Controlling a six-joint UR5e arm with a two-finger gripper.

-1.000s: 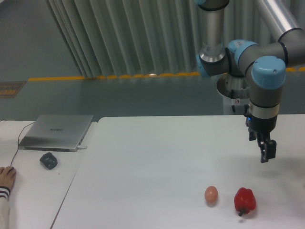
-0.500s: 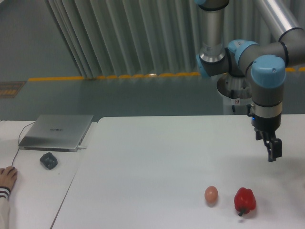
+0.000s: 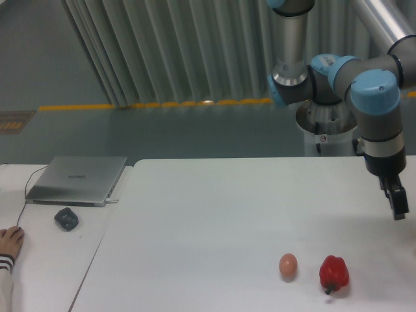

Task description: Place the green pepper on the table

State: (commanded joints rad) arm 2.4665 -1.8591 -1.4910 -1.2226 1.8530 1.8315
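Arm is hanging over the right edge of the table (image 3: 214,214), a large white top, smooth and matte. Gripper (image 3: 398,207) is pointing down near the right frame border, dark and narrow in profile, clear of the surface; seen edge-on, so I cannot tell whether its fingers are apart or together. Nothing is showing in its grasp. The arm's links are showing grey metal with light-blue plastic caps at the joints.

Green pepper: not showing anywhere in this view, so its place cannot be given.

Count on the big table: one red pepper (image 3: 334,273), glossy, lobed, lying low right with its stem toward the camera; one egg (image 3: 288,264), tan, smooth, oval, just beside the pepper on its left, not touching.

Count on the narrower white table at left: one grey laptop (image 3: 78,179), closed, flat, brushed-metal look; one dark mouse (image 3: 66,218), rounded. One hand (image 3: 9,242) is resting at the far left edge.
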